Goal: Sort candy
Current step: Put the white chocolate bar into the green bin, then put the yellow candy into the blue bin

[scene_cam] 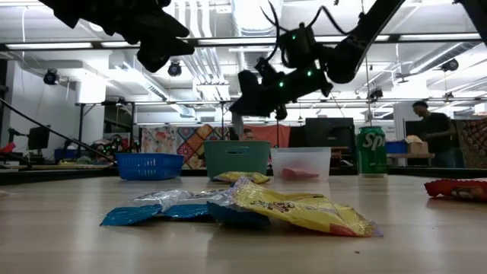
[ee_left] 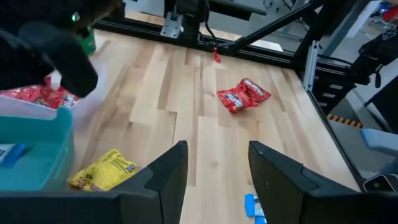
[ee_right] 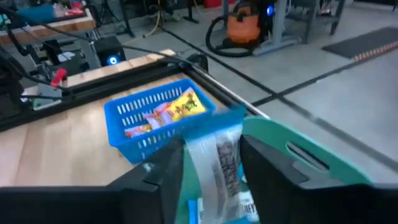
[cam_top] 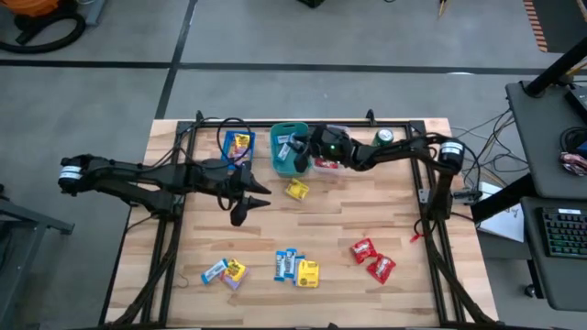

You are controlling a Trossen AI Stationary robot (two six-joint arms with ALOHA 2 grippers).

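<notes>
Three bins sit at the table's far edge: blue bin (cam_top: 238,145), teal bin (cam_top: 287,147) and clear bin (cam_top: 327,166). The right gripper (ee_right: 211,163) hangs over the teal one, fingers parting around a blue-white candy packet (ee_right: 222,167), so the drop looks under way, and next it must lift clear for another. The left gripper (ee_left: 214,167) hovers open and empty mid-table; loose candy counts roughly three yellow, three blue-white, two red.

Two matte black jointed arms (cam_top: 138,179) carry white-banded joints, black cables, small green lights, and blunt dark plastic fingers (ee_left: 165,180).
</notes>
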